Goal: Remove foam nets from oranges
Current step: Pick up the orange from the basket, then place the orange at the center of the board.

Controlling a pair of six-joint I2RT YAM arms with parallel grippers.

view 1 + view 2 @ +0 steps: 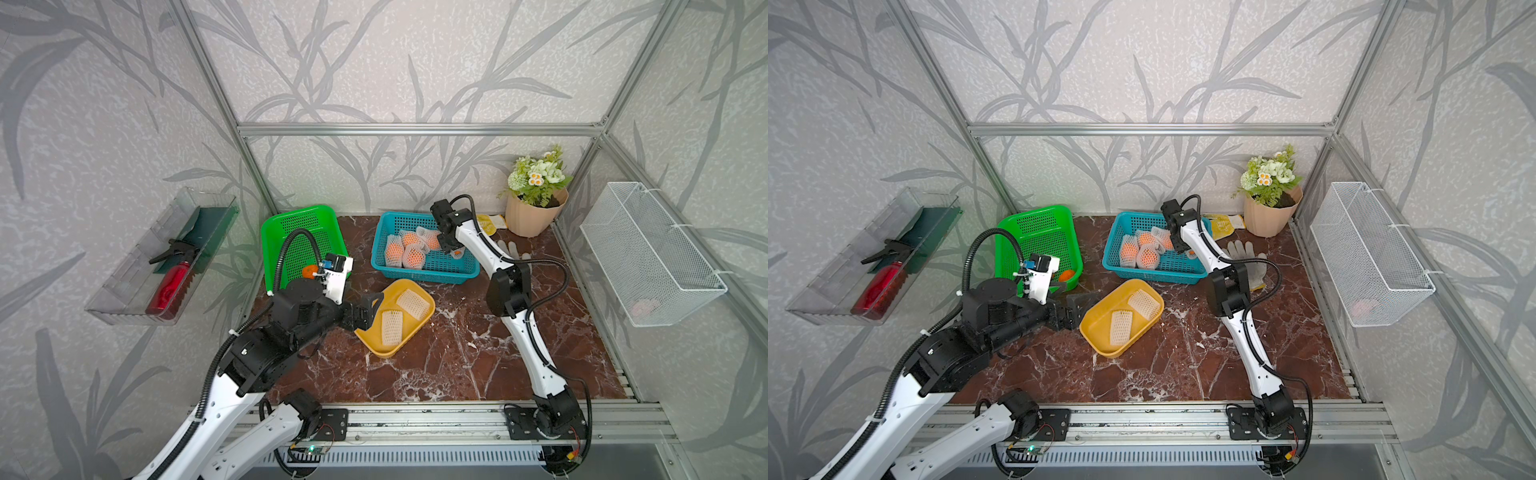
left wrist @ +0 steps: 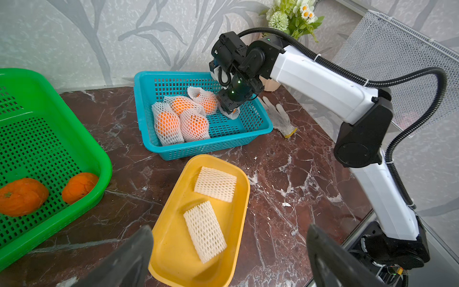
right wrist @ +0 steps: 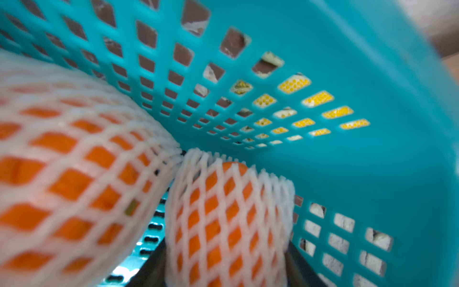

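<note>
Foam nets (image 2: 215,184): two empty, five on oranges (image 2: 167,123); two oranges bare; left pincer (image 2: 228,231) spread, right pincer (image 2: 229,109) unclear.

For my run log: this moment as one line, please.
right end effector: straddling net-wrapped orange in teal plastic basket | left end effector: open beside yellow plastic tray | tray: two flat white foam nets

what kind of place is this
Probably a robot test booth dressed as a home corner: an aluminium frame holds leaf wallpaper panels, and the left arm and right arm are mounted on a rail at the edge of the table.
</note>
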